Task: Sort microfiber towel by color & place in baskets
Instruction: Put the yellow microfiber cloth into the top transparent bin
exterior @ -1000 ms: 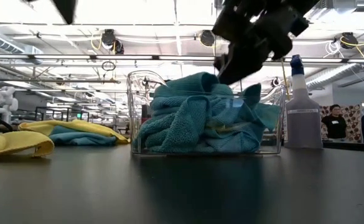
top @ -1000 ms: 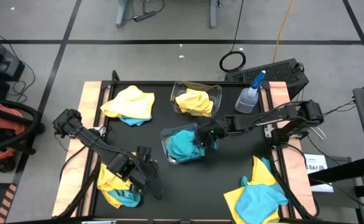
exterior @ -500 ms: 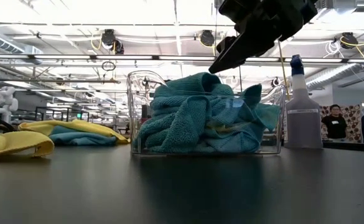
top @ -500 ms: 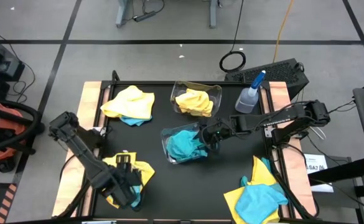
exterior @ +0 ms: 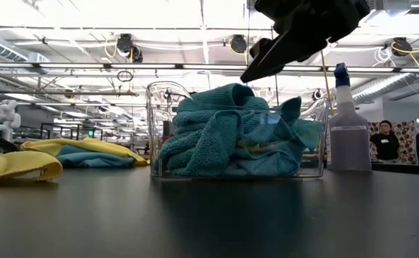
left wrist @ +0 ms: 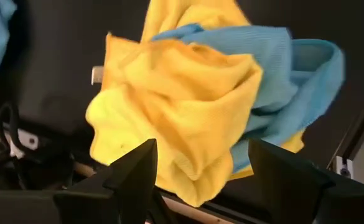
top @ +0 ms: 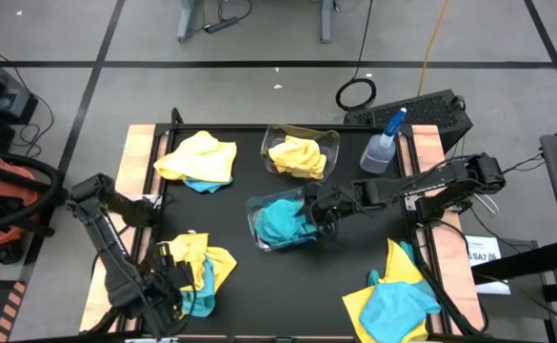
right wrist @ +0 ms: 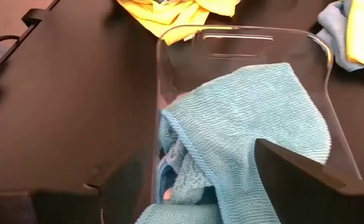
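Right hand point(top: 322, 211) over blue tub point(top: 255, 211), fingers spread, empty; blue towel point(right wrist: 250, 118) lies in tub, one fold over rim; best lift straight up, avoid snagging cloth; yellow tub point(top: 330, 143) holds yellow towel point(top: 295, 156); left hand point(top: 164, 276) open above mixed pile point(left wrist: 188, 106) at near-left of surface point(top: 354, 257); next grip top yellow layer only, leave blue beneath.

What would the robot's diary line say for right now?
right hand: open, above blue-towel basket | left hand: open, at yellow-and-blue towel pile | yellow-towel basket: behind
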Tool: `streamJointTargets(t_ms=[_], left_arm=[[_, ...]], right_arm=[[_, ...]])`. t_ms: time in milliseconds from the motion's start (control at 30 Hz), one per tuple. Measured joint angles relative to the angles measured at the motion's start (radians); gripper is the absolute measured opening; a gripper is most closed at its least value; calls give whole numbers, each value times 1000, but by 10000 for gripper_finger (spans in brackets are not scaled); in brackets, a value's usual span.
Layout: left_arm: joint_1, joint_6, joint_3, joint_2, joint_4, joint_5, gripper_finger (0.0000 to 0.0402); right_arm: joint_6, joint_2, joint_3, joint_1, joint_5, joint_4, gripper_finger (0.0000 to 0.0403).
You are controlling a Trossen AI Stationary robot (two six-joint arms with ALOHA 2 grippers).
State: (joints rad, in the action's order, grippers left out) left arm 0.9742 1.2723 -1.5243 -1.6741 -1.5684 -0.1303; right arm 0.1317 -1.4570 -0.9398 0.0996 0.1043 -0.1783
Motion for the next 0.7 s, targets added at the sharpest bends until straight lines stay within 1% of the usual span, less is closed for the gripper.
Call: streamJointTargets(t_ms=[167, 300, 500, 600, 700], left_arm=[[16, 49, 81, 0, 11, 28, 258], [17, 51, 165, 14, 56, 45, 258], [17, 41, 298, 77, 186, 17, 255], [13, 21, 352, 109, 264, 0, 232], [4, -10, 382, 117, 295, -2, 175]], right_arm=[[0, 0, 0, 14, 0, -10, 290], [-13, 0, 0, 23, -1, -32, 290], [-28, 0, 0, 38, -2, -58, 290], [-34, 0, -1, 41, -2, -66, 290], [-40, 0, -1, 41, -2, -80, 290]])
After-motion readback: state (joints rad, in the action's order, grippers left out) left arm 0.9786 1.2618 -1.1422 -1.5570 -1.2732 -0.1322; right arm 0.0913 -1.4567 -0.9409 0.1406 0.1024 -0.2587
